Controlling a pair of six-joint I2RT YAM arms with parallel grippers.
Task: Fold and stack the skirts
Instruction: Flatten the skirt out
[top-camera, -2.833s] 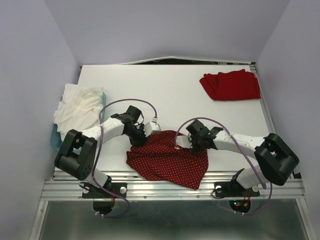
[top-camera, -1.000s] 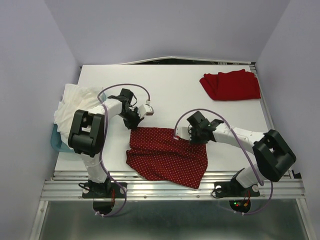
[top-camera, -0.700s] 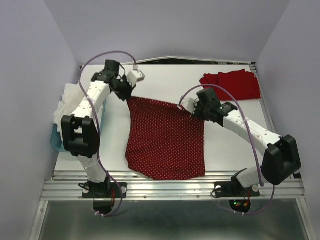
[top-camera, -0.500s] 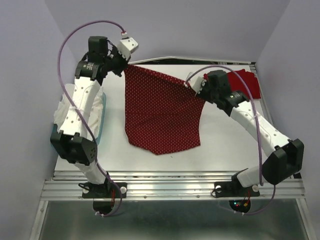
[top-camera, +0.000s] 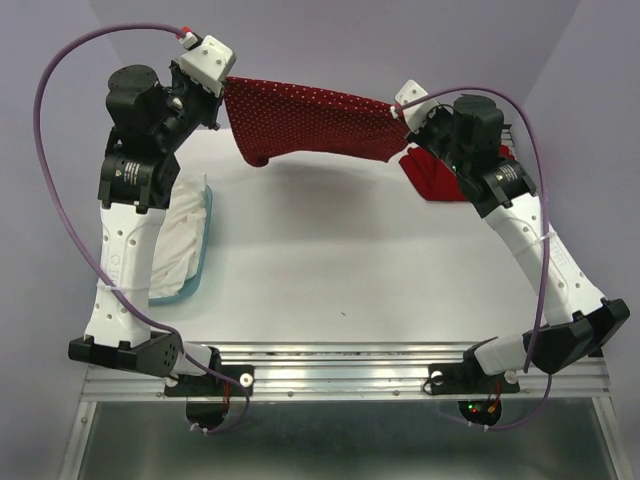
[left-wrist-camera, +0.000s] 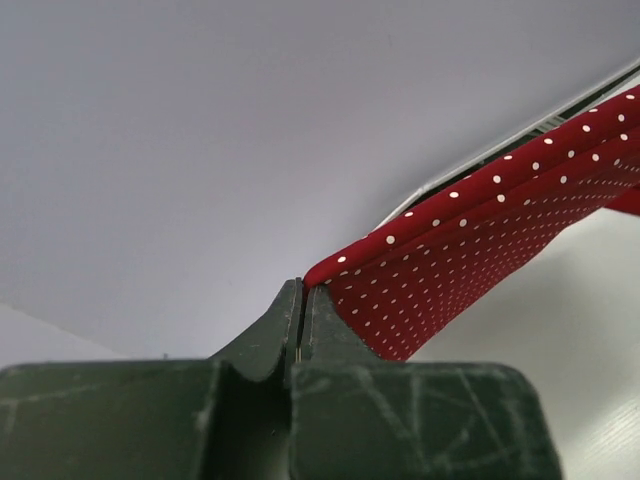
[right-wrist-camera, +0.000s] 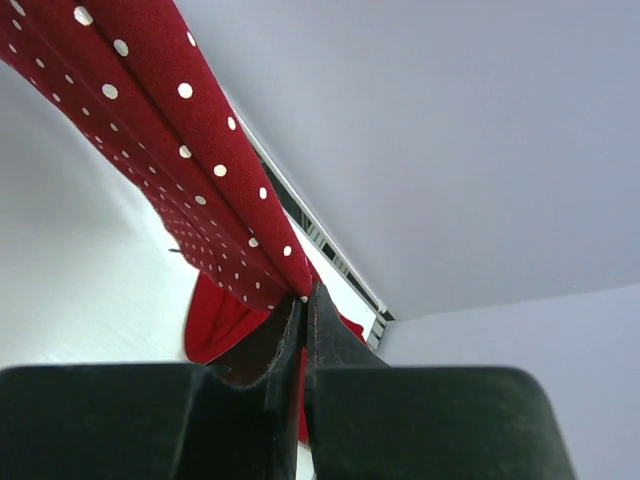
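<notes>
The dark red polka-dot skirt (top-camera: 310, 120) hangs stretched in the air high over the back of the table, its edge taut between both arms. My left gripper (top-camera: 226, 92) is shut on its left corner; in the left wrist view the dotted cloth (left-wrist-camera: 480, 250) leaves the pinched tips of the left gripper (left-wrist-camera: 302, 290). My right gripper (top-camera: 400, 122) is shut on the right corner, and the dotted cloth (right-wrist-camera: 190, 170) runs up from the right gripper (right-wrist-camera: 305, 295). The plain bright red skirt (top-camera: 440, 180) lies folded at the table's back right, partly behind my right arm.
A blue bin (top-camera: 200, 250) with white cloth (top-camera: 175, 250) in it sits at the table's left edge beside my left arm. The white table (top-camera: 340, 260) lies below the raised skirt. Pale purple walls close in the back and both sides.
Both arms have lifted the dotted skirt from the table's front up and back. It hung as a sheet half a second ago; now it is swung up high, nearly edge-on.
</notes>
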